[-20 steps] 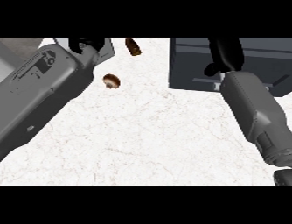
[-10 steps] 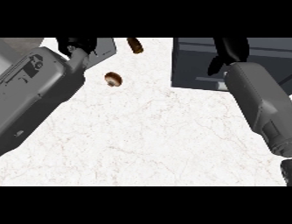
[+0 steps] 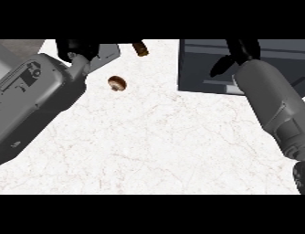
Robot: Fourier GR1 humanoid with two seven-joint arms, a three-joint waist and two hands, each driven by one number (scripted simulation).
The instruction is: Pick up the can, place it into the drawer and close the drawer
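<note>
A dark grey open drawer [image 3: 276,68] sits at the top right of the head view. My right hand [image 3: 238,54] hovers over its left part, thumb spread away from the fingers, with nothing visible in it. A small brown cylinder [image 3: 139,48], perhaps the can, lies at the top edge of the counter. A round brown object with a pale centre [image 3: 117,82] rests on the white counter, just right of my left forearm. My left hand [image 3: 80,49] shows at the top left, fingers relaxed and partly cut off by the view's edge, holding nothing that shows.
The white marbled counter [image 3: 155,146] fills the middle and lower view. My thick grey left forearm [image 3: 27,105] crosses the left side and my right forearm [image 3: 276,109] the right side. A grey surface [image 3: 0,59] borders the counter at the far left.
My left hand has drifted slightly left. The right forearm has shifted a little over the drawer. The two brown objects have not moved.
</note>
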